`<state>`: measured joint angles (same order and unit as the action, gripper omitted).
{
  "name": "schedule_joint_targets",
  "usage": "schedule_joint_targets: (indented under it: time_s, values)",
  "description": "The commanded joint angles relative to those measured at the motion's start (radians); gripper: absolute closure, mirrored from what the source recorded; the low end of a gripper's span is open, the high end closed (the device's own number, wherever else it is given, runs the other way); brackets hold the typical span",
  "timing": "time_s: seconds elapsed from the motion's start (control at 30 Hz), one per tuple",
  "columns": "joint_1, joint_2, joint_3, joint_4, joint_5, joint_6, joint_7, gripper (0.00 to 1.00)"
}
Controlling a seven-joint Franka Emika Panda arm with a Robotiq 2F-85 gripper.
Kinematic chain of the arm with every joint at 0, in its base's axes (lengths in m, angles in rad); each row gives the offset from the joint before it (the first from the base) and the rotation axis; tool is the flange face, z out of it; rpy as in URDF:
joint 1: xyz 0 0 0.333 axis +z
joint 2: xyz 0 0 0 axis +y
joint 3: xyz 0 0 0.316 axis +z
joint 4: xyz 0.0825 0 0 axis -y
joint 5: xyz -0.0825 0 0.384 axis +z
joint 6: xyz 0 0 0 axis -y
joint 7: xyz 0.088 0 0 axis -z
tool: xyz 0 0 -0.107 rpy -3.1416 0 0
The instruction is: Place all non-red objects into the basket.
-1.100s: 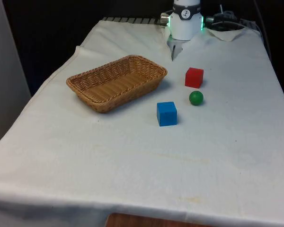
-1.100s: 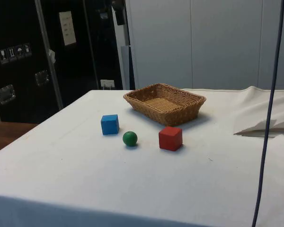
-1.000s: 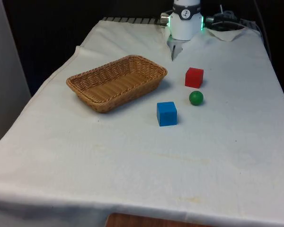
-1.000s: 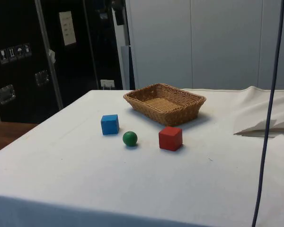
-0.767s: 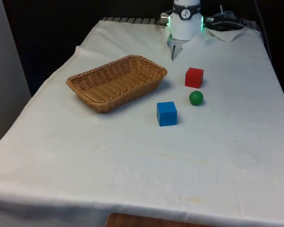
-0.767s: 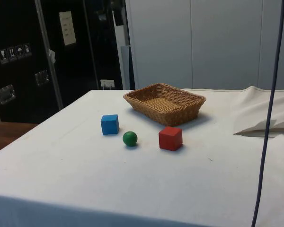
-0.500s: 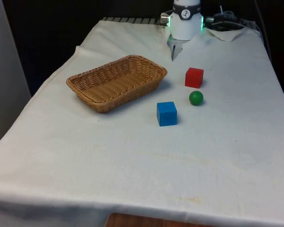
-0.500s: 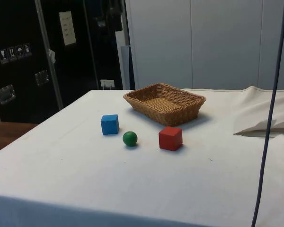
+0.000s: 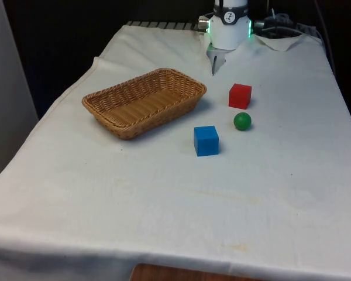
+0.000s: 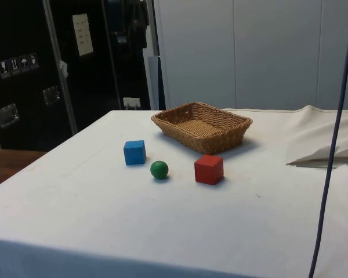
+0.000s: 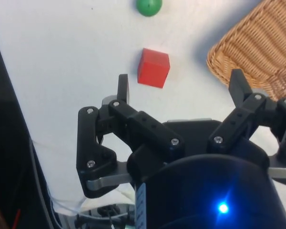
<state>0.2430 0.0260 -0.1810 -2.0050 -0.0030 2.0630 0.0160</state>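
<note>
Sitting untouched on the white cloth (image 9: 164, 199): a basket and three small objects.
The wicker basket (image 9: 144, 101) lies toward the front view's left; the blue cube (image 9: 206, 140), red cube (image 9: 240, 96) and green ball (image 9: 242, 121) stand near its right side, while the gripper (image 11: 178, 86) hovers, fingers spread wide, holding nothing.

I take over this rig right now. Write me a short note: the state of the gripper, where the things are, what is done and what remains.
Gripper: open, holding nothing, up above the cloth near the red cube.
Basket: nothing in it, towards the front view's left.
Blue cube, green ball and red cube: all on the cloth beside the basket, apart from each other, the ball between the two cubes.
Done: nothing yet.
Left: put the blue cube and the green ball into the basket; leave the red cube.
</note>
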Motion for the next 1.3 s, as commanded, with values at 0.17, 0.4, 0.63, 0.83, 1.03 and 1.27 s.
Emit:
schedule_joint_targets:
  time_s: [0.17,0.4,0.63,0.83,1.03,1.27]
  values:
    - [-0.003,0.006,-0.001,-0.032,0.03,0.06,-0.023,0.0]
    - [-0.007,0.032,-0.006,-0.046,0.049,0.114,-0.074,0.0]
    - [-0.006,0.052,-0.007,-0.047,0.047,0.142,-0.115,0.0]
    - [-0.006,0.072,-0.006,-0.048,0.049,0.169,-0.158,0.0]
    - [-0.008,0.1,-0.007,-0.042,0.052,0.194,-0.197,0.0]
    - [-0.014,0.157,-0.013,-0.023,0.068,0.227,-0.243,0.0]
